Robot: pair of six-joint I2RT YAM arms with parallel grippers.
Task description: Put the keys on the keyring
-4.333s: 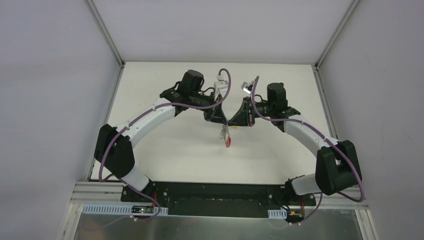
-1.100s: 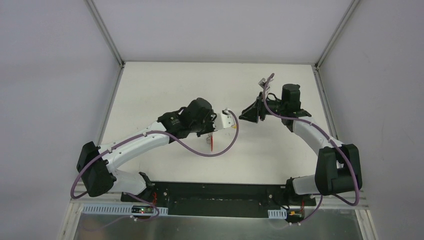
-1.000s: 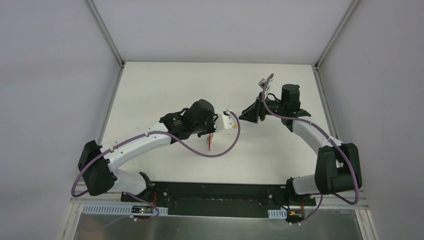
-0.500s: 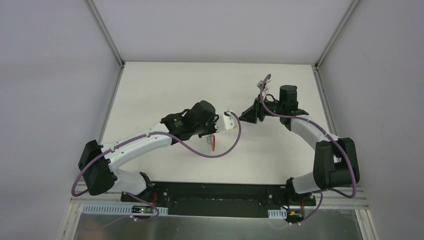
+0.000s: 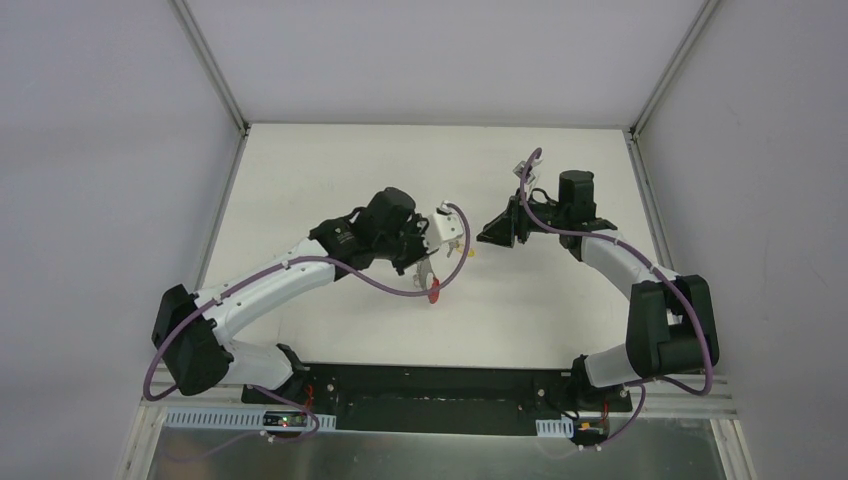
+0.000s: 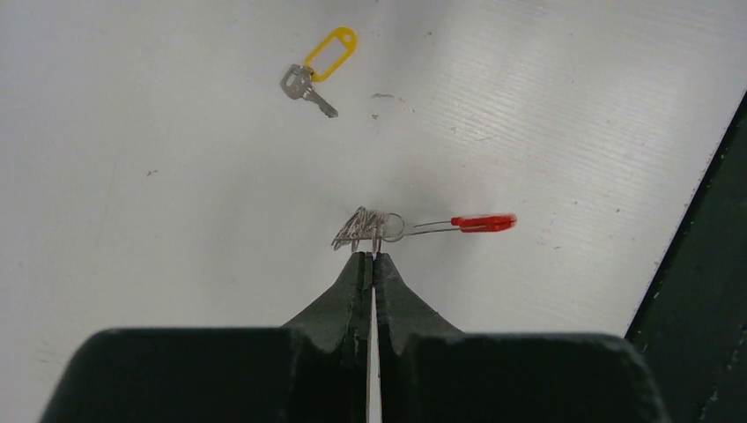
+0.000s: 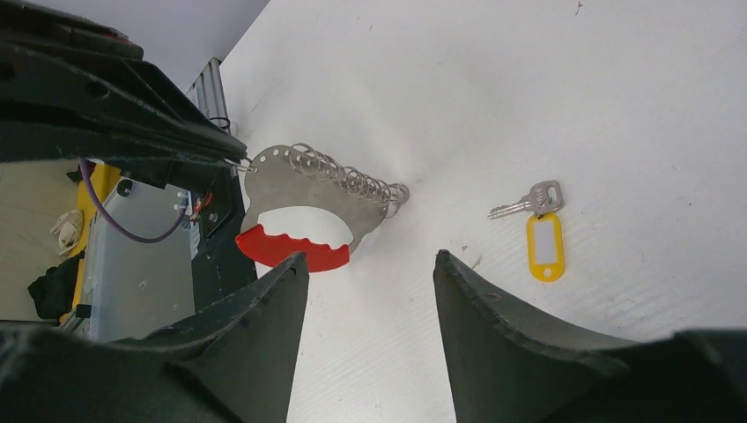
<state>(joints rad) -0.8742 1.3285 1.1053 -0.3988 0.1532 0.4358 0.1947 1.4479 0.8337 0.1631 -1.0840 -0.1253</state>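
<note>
Left tool (image 6: pixel 370 257) pinched shut on keyring (image 7: pixel 269 185): grey metal loops along a grey plate with a red grip. Right tool (image 7: pixel 370 260) part-open, empty. Yellow-tagged key (image 6: pixel 319 69) lies flat on the white ribbed desk (image 6: pixel 573 106).

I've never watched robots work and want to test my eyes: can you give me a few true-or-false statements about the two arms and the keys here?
1. The left gripper is clamped shut on the metal keyring with the red grip. True.
2. The right gripper holds the key with the yellow tag. False: its jaws stand open and empty.
3. The key with the yellow tag lies on the table, apart from the keyring. True.
4. The loose key's tag is blue. False: it is yellow.
</note>
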